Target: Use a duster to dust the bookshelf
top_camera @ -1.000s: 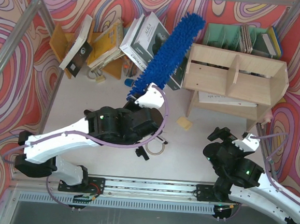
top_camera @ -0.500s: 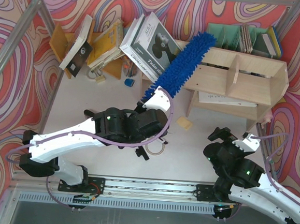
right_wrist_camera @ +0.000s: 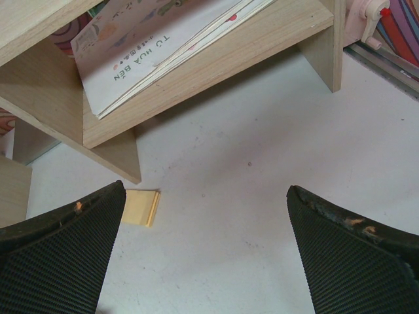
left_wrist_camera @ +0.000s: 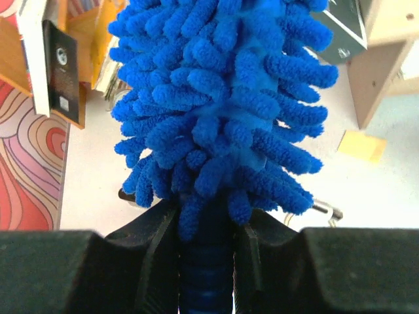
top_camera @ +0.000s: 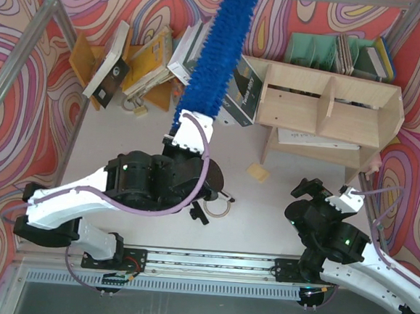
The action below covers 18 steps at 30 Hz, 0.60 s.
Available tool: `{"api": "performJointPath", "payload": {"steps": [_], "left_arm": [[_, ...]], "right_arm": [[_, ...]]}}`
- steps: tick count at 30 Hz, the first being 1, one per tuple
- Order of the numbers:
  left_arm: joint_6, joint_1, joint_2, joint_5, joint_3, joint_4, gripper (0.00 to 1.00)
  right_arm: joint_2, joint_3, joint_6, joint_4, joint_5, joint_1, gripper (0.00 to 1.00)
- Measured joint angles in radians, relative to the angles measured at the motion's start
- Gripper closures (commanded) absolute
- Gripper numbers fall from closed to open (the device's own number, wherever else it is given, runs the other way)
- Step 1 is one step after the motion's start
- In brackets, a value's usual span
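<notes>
The left fingers (left_wrist_camera: 157, 255) clamp the duster (top_camera: 217, 48) by its handle. Its head points to the upper middle of the frame, clear of the bookshelf (top_camera: 330, 108) at right. The right fingers (right_wrist_camera: 59, 242) gape empty over the desk (right_wrist_camera: 262, 163). Dusting looks unfinished, with every compartment left to wipe.

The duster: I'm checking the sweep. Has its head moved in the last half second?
Yes. The duster has swung left, off the left top corner of the bookshelf, and now points toward the back wall.
</notes>
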Motion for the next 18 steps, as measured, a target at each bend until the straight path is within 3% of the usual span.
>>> {"api": "performJointPath", "payload": {"steps": [7,18], "left_arm": [[-0.277,0.002,0.142,-0.076,0.164,-0.295,1.00],[-0.309,0.016,0.190,0.010,0.122,-0.335,1.00]], "right_arm": [[0.000,0.000,0.000,0.000,0.000,0.000,0.01],[0.002,0.000,0.000,0.000,0.000,0.000,0.01]]}}
